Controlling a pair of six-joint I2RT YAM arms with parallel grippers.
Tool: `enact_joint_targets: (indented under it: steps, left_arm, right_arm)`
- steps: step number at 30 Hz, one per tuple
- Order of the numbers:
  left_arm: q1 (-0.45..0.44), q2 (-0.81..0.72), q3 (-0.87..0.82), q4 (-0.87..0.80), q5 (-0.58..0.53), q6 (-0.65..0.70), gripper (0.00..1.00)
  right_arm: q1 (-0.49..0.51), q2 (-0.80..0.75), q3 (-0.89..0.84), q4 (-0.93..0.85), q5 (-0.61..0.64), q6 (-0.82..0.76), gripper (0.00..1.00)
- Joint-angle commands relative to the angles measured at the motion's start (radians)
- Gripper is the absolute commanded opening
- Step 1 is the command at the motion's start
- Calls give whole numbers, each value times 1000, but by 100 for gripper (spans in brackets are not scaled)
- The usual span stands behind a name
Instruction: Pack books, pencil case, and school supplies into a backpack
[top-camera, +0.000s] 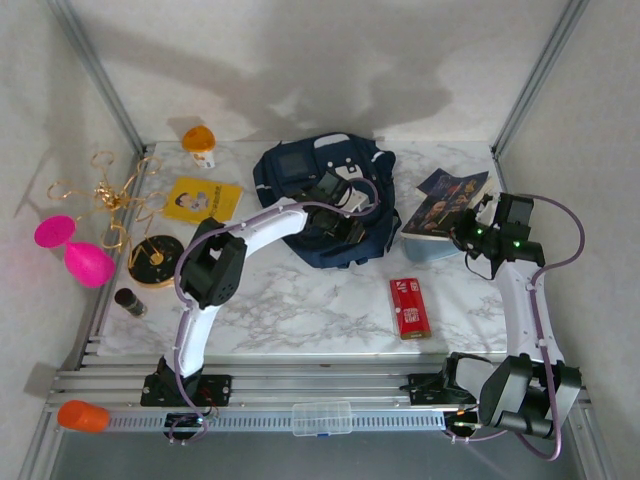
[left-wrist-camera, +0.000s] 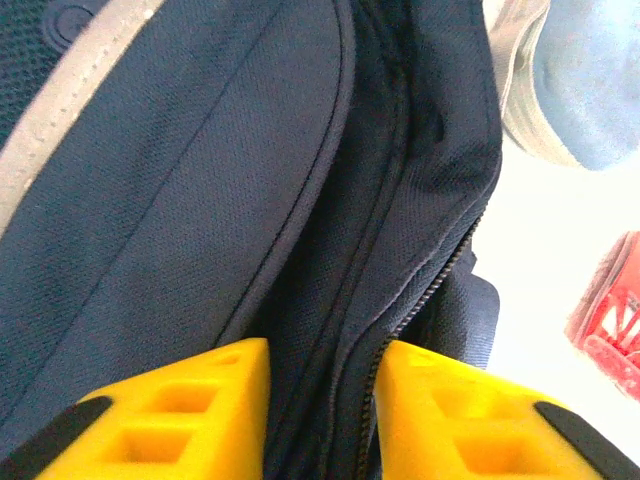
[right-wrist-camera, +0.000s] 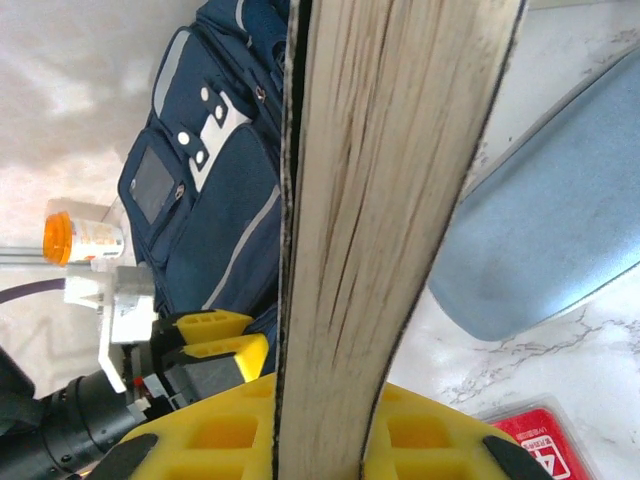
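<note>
The navy backpack (top-camera: 320, 200) lies at the table's middle back. My left gripper (top-camera: 338, 218) is on its right side, and its yellow fingers (left-wrist-camera: 190, 410) pinch a fold of backpack (left-wrist-camera: 200, 180) fabric beside a zipper. My right gripper (top-camera: 478, 237) is shut on the page edge of a dark-covered book (top-camera: 442, 210), which is tilted, cover up, between its fingers (right-wrist-camera: 215, 435). The blue-grey pencil case (top-camera: 432, 250) lies under that book (right-wrist-camera: 390, 150). The red box of school supplies (top-camera: 410, 307) lies near the front right. A yellow book (top-camera: 201, 199) lies at the left.
An orange-capped bottle (top-camera: 199, 143) stands at the back left. A black-and-gold disc (top-camera: 155, 262), a small dark cylinder (top-camera: 130, 301), gold wire pieces (top-camera: 105, 195) and pink shapes (top-camera: 75, 248) sit along the left edge. Frame posts bound the back corners.
</note>
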Motion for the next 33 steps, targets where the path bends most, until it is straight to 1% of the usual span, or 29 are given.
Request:
enact_joint_targets:
  steps: [1,4,6,8,9,12,18,21,25,27,29,33]
  left_arm:
    - [15,25,14,10,26,-7,29]
    - [18,17,28,14,29,-7,25]
    - [23,14,36,14,35,-10,26]
    - [29,11,39,16,52,-12,30]
    - [32,9,38,17,58,-14,31]
    - [44,8,43,8,54,-17,31]
    - [70,-10,11,25,75,-27,31]
    - [84,-14,-3,38,109,-37,31]
    - [88,-20,-15,55,112,-45,30]
    - [99,-23,-24,78,159,-60,30]
    - [116,-38,-52,138,204,-100,30]
    - [118,-32,-50,132,188,-93,30]
  right_arm:
    - [-10,-4,5,70,-44,-7,0]
    - [-10,-6,7,65,-45,-14,0]
    - [-10,-6,6,64,-44,-16,0]
    - [-10,-9,3,66,-46,-15,0]
    - [-12,-9,3,66,-45,-17,0]
    - [-12,-12,3,64,-46,-17,0]
    - [-13,-13,0,66,-45,-18,0]
    - [-13,-13,-3,70,-52,-16,0]
    - [-14,-10,-5,74,-51,-14,0]
    - [-13,-9,-5,73,-50,-14,0]
    - [-13,-10,-5,71,-50,-16,0]
    - [-14,-9,-5,72,-48,-17,0]
